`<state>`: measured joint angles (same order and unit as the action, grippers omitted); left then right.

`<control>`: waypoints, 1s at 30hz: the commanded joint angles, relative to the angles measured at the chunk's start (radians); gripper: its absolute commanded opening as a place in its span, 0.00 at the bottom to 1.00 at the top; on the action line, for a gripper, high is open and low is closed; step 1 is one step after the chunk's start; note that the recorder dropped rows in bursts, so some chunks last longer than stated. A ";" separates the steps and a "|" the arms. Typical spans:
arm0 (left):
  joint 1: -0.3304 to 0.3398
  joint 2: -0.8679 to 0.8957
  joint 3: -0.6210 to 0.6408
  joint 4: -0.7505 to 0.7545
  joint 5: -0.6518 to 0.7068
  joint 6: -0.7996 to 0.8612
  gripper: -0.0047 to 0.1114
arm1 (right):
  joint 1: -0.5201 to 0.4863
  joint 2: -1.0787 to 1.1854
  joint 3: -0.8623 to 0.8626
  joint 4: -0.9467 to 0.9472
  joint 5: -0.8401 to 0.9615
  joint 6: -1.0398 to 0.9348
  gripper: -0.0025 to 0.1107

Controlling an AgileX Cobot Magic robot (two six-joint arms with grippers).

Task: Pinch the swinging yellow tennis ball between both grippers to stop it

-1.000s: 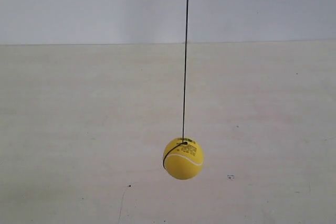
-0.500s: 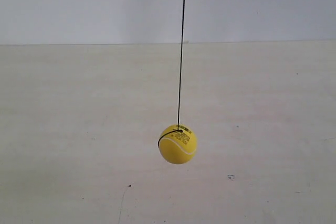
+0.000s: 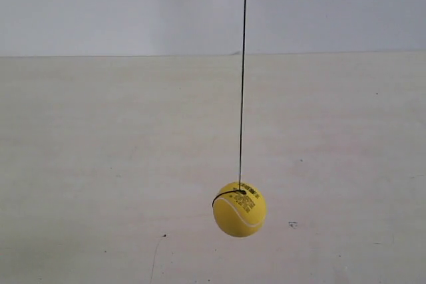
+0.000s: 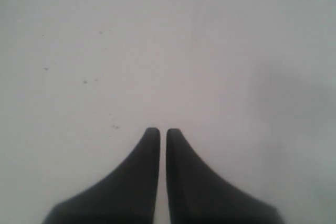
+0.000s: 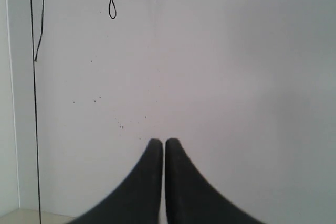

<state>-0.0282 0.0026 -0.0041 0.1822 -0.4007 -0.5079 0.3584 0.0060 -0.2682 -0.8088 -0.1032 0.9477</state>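
Note:
The yellow tennis ball [image 3: 239, 209] hangs on a thin dark string [image 3: 242, 84] over the pale table, low and just right of centre in the exterior view. Its pale seam and black print face the camera. Neither arm shows in the exterior view. In the left wrist view my left gripper [image 4: 163, 130] is shut, with only a thin slit between its black fingers, and faces a blank pale surface. My right gripper [image 5: 164, 140] is likewise shut on nothing. The ball appears in neither wrist view.
The pale table [image 3: 100, 164] meets a white wall [image 3: 100, 4] at the back. In the right wrist view a thin dark string [image 5: 34, 103] runs the height of the frame and a small string loop [image 5: 112, 3] hangs near it.
The ball swung up and to the left half a second ago, then came back down and to the right, now lower and further right than one second ago.

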 commanded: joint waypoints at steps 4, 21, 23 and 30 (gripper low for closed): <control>0.018 -0.003 0.004 -0.170 0.302 0.415 0.08 | 0.000 -0.006 0.002 -0.001 0.000 -0.002 0.02; 0.066 -0.003 0.004 -0.159 0.697 0.576 0.08 | 0.000 -0.006 0.002 -0.001 -0.022 -0.002 0.02; 0.066 -0.003 0.004 -0.159 0.697 0.576 0.08 | 0.000 -0.006 0.002 -0.001 -0.022 -0.002 0.02; 0.066 -0.003 0.004 -0.159 0.697 0.578 0.08 | 0.000 -0.006 0.002 -0.001 -0.022 -0.002 0.02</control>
<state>0.0344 0.0026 -0.0028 0.0243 0.2923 0.0644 0.3584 0.0060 -0.2682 -0.8048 -0.1183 0.9477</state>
